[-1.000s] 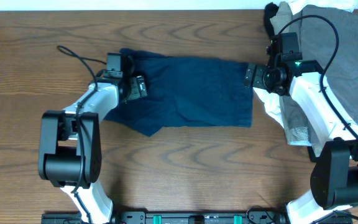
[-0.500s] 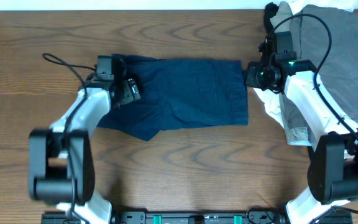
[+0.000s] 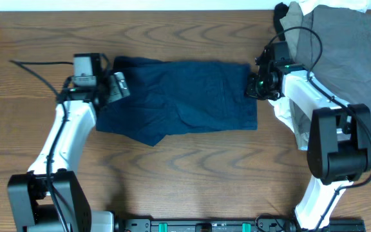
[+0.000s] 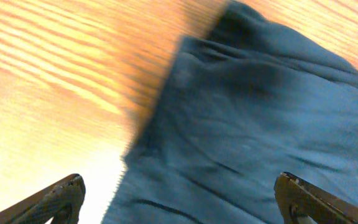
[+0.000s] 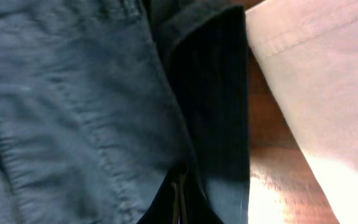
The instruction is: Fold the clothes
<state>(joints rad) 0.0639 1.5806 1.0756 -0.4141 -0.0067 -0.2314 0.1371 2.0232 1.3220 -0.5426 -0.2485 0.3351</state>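
Left arm [image 3: 66, 138] and right arm [image 3: 299, 96]: white shells, black cylindrical joints. Black cable [image 3: 37, 63] loops off each wrist. Left gripper [image 4: 179, 183] fingertips [image 4: 64, 196] dark grey, tapered.

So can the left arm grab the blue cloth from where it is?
Probably yes. The left gripper hangs open right at the left edge of the blue cloth, and nothing lies between them. It looks like it only needs to dip down and close.

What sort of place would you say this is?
Probably a robotics lab bench: a wood-grain table, two robot arms, a navy garment spread out, a heap of grey and white clothes.
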